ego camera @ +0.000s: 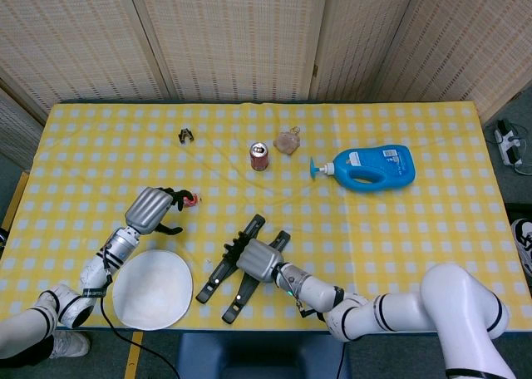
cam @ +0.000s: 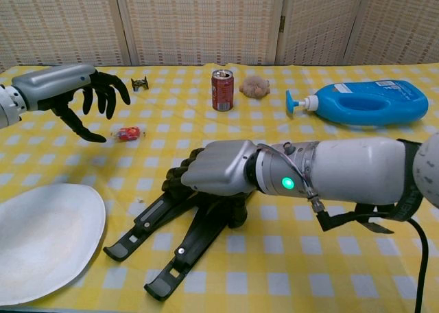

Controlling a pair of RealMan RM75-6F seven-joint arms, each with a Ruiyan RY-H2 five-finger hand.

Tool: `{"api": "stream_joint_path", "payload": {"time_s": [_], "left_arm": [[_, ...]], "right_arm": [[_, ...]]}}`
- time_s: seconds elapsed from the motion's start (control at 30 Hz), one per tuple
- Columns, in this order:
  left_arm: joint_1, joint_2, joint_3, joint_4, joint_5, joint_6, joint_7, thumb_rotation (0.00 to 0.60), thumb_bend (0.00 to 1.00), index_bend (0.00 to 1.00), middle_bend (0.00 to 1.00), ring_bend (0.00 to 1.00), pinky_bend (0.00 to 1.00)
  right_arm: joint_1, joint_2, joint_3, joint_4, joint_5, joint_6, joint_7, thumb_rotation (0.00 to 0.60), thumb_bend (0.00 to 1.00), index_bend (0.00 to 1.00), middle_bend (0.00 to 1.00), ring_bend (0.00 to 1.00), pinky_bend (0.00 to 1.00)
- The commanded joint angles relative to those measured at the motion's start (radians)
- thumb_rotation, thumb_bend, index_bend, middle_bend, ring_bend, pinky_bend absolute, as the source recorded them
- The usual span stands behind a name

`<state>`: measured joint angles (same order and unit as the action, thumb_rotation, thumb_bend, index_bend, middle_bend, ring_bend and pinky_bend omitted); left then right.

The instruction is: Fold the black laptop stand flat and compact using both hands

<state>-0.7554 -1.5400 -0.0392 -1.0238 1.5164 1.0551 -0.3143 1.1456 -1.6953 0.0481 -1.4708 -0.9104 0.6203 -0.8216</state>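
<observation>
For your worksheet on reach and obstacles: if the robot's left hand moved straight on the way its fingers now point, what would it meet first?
Probably the small red object on the tablecloth. In the chest view the left hand hangs with open fingers curving down toward it. Depth is unclear, so it might touch the yellow checked tablecloth just beside it instead.

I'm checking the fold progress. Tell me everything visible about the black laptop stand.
The black laptop stand lies on the yellow checked tablecloth near the front edge, beside the white plate. It looks like matte plastic or metal: two long bars side by side, nearly parallel, hooked feet at the near ends. The right hand rests on its middle. Not yet folded.
</observation>
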Motion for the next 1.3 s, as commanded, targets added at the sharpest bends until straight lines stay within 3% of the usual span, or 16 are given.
{"api": "stream_joint_path", "payload": {"time_s": [0.03, 0.17, 0.47, 0.8, 1.17, 1.3], "left_arm": [[0.002, 0.002, 0.001, -0.001, 0.0, -0.003, 0.001, 0.6, 0.0, 0.36, 0.55, 0.48, 0.56], [0.007, 0.004, 0.001, -0.003, 0.0, -0.005, 0.001, 0.6, 0.0, 0.36, 0.55, 0.48, 0.56], [0.015, 0.009, 0.003, -0.007, -0.001, -0.013, 0.0, 0.6, 0.0, 0.35, 0.53, 0.47, 0.55], [0.024, 0.015, 0.003, -0.014, 0.0, -0.013, 0.0, 0.6, 0.0, 0.33, 0.53, 0.46, 0.55], [0.028, 0.026, 0.001, -0.033, 0.007, -0.009, 0.004, 0.6, 0.0, 0.32, 0.52, 0.46, 0.54], [0.028, 0.03, -0.004, -0.047, 0.008, -0.002, 0.013, 0.6, 0.0, 0.32, 0.51, 0.46, 0.54]], "right_arm": [[0.021, -0.003, 0.002, 0.017, 0.018, -0.016, 0.024, 0.6, 0.26, 0.0, 0.0, 0.0, 0.0], [0.046, -0.01, 0.002, 0.036, 0.04, -0.025, 0.043, 0.6, 0.26, 0.0, 0.0, 0.0, 0.0], [0.085, -0.019, -0.005, 0.074, 0.067, -0.036, 0.094, 0.6, 0.26, 0.0, 0.14, 0.0, 0.0], [0.078, -0.017, -0.007, 0.087, -0.012, -0.008, 0.17, 0.6, 0.26, 0.01, 0.25, 0.06, 0.0], [0.013, -0.003, -0.018, 0.077, -0.193, 0.096, 0.259, 0.6, 0.26, 0.24, 0.43, 0.21, 0.0], [-0.007, -0.001, -0.022, 0.08, -0.221, 0.116, 0.274, 0.6, 0.26, 0.29, 0.47, 0.24, 0.0]]}}
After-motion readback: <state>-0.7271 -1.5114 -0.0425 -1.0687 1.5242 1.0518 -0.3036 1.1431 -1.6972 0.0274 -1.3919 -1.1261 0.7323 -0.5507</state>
